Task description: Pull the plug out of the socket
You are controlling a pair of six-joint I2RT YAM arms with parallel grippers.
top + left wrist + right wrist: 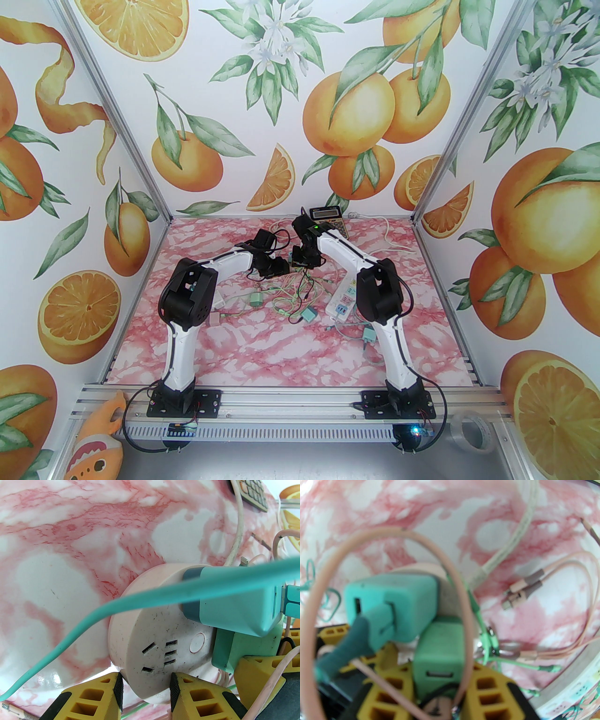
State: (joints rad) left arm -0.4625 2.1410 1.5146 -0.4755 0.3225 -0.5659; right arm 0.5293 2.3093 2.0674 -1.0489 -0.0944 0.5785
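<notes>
Pink marble table [262,347], orange-print walls [539,211]. At the far centre I see the left gripper [145,691] clamped on the rim of the pink socket [152,630]. The right gripper [438,669] pinches the green plug [440,641] (seated against the socket's face).

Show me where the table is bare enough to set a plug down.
Bare: the table strip between the front rail and the cable tangle; also the far left corner. Crowded: the middle, with cables, a loose charger and the power strip.
</notes>
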